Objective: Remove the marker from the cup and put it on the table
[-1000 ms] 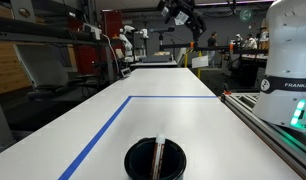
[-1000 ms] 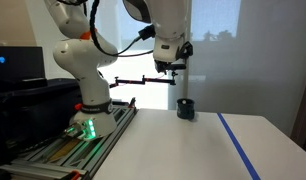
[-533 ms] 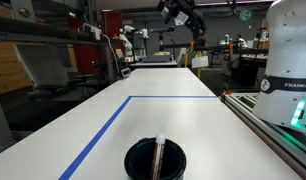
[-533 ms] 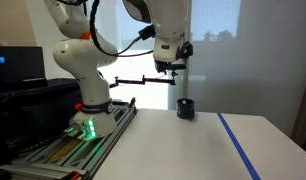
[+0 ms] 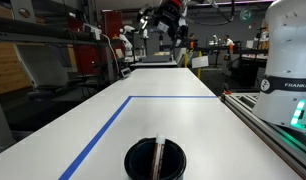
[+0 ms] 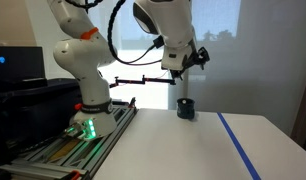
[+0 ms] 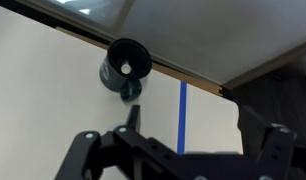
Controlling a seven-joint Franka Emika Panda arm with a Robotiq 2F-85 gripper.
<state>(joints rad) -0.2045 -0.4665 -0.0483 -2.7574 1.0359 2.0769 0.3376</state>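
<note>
The black cup (image 5: 155, 160) stands on the white table (image 5: 173, 118) near the front in an exterior view. The marker (image 5: 160, 157), a dark stick with a white top, stands upright inside it. The cup also shows in an exterior view (image 6: 185, 108) and in the wrist view (image 7: 126, 66). My gripper (image 6: 183, 68) hangs tilted in the air well above the cup, apart from it. It shows far up in an exterior view (image 5: 171, 12). In the wrist view its fingers (image 7: 188, 135) are spread wide and hold nothing.
Blue tape lines (image 5: 101, 132) cross the table and show beside the cup in the wrist view (image 7: 182, 112). The grey rail with the white robot base (image 5: 288, 70) runs along one table edge, also in an exterior view (image 6: 85, 125). Lab equipment stands beyond the far end.
The wrist has turned and tilted above the cup and the gripper has shifted sideways. The cup and the marker have not moved.
</note>
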